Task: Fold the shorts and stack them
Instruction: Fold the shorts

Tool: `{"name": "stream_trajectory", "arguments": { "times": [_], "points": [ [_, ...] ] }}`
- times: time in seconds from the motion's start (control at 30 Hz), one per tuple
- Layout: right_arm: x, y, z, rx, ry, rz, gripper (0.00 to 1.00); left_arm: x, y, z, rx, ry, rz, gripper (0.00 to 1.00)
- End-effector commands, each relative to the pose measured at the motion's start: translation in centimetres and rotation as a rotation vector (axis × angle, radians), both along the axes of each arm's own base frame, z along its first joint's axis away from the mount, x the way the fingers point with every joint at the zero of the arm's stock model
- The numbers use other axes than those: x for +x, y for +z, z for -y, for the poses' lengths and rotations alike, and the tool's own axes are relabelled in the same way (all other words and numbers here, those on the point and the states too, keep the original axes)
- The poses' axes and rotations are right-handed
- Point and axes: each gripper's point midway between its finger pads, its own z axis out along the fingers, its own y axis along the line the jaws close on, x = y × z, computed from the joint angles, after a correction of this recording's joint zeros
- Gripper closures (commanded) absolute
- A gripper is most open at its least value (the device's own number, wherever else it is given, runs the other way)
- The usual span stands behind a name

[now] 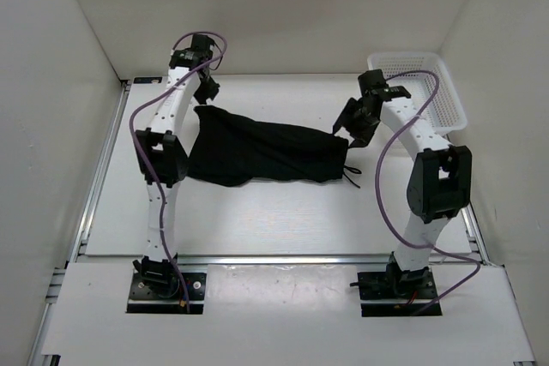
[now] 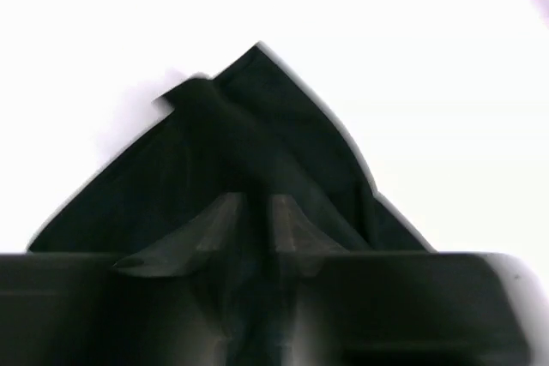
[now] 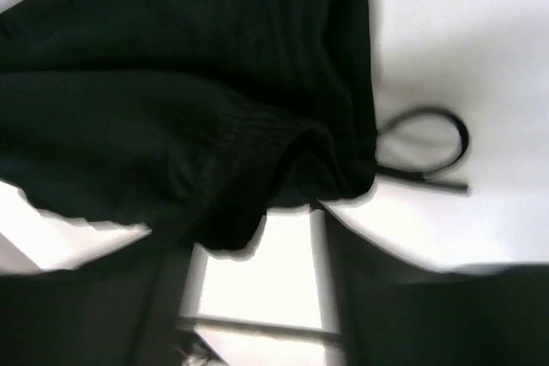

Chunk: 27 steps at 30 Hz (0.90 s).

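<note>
Where the shorts [image 1: 266,153] lie: on the table [image 1: 283,220], between both arms
Left gripper [image 1: 204,96]: fingers [image 2: 214,225] parted above the shorts' corner
Right gripper [image 3: 249,242]: fingers [image 3: 339,263] spread at the waistband
Drawstring [image 3: 425,179]: looped

Black shorts [image 1: 262,153] lie spread across the frame centre on the white table [image 1: 283,220]. The left gripper [image 1: 206,92] is above their upper-left corner and the right gripper [image 1: 346,129] above their right end. White basket [image 1: 444,83] at upper right.
</note>
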Motion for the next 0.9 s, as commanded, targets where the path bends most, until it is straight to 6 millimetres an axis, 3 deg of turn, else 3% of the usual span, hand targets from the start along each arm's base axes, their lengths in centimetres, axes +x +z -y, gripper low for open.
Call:
{"name": "stream_trajectory", "arguments": {
  "times": [0.0,0.07,0.1,0.13,0.17,0.23,0.27,0.3,0.33,0.37,0.47,0.5,0.6,0.63,0.67,0.7,0.77,0.8,0.87],
  "points": [
    [3.8,2.9,0.5,0.011,-0.035,0.134,0.26,3.4,2.4,0.6,0.000,-0.072,0.128,0.59],
    [4.9,5.8,-0.1,0.027,-0.041,0.243,0.25,4.0,3.4,1.5,0.008,-0.123,0.169,0.40],
    [4.8,6.2,-0.3,0.018,-0.039,0.267,0.23,4.0,4.2,1.4,0.016,-0.137,0.187,0.34],
    [4.5,6.2,-0.4,-0.037,-0.021,0.287,0.23,3.7,6.0,1.3,0.022,-0.150,0.224,0.00],
    [4.1,6.2,-0.4,-0.063,-0.007,0.297,0.26,3.4,6.1,1.2,0.030,-0.160,0.220,0.00],
    [3.2,5.2,-0.8,-0.106,0.031,0.274,0.45,2.5,6.9,1.3,0.029,-0.197,0.217,0.00],
    [2.4,4.3,-1.3,-0.130,0.071,0.261,0.56,1.7,8.7,0.6,0.016,-0.190,0.240,0.00],
    [1.6,3.5,-1.0,-0.171,0.072,0.233,0.63,0.6,7.4,-0.3,0.022,-0.178,0.192,0.00],
    [1.1,3.0,-1.4,-0.193,0.096,0.227,0.79,-0.3,7.2,-0.3,0.020,-0.195,0.172,0.03],
    [0.7,2.4,-1.5,-0.210,0.112,0.218,0.82,-1.4,6.9,-0.5,0.022,-0.196,0.151,0.05],
    [0.1,1.4,-2.1,-0.220,0.182,0.197,0.80,-5.1,5.3,-1.4,0.039,-0.189,0.075,0.12],
    [1.1,2.1,-2.8,-0.195,0.187,0.222,0.78,-6.7,4.1,-1.7,0.042,-0.190,0.037,0.12],
    [2.6,0.4,-4.0,-0.204,0.229,0.199,0.78,-8.8,2.4,-1.8,0.031,-0.188,-0.004,0.12],
    [3.8,-0.8,-4.0,-0.212,0.223,0.174,0.79,-9.5,0.7,-1.9,0.029,-0.179,-0.045,0.12],
    [4.4,-1.6,-3.5,-0.220,0.211,0.148,0.79,-10.0,0.4,-1.8,0.021,-0.184,-0.055,0.12],
    [5.1,-3.7,-2.6,-0.246,0.195,0.095,0.79,-10.5,-0.4,-1.9,0.023,-0.184,-0.079,0.12],
    [6.3,-4.6,-1.0,-0.311,0.149,0.062,0.81,-10.8,-0.5,-2.0,0.024,-0.184,-0.084,0.11],
    [6.5,-6.5,-0.2,-0.345,0.129,0.015,0.82,-11.2,-0.9,-2.2,0.035,-0.179,-0.104,0.11],
    [5.9,-7.6,1.9,-0.436,0.096,-0.044,0.85,-11.6,-1.0,-2.5,0.045,-0.174,-0.119,0.10]
  ]
}}
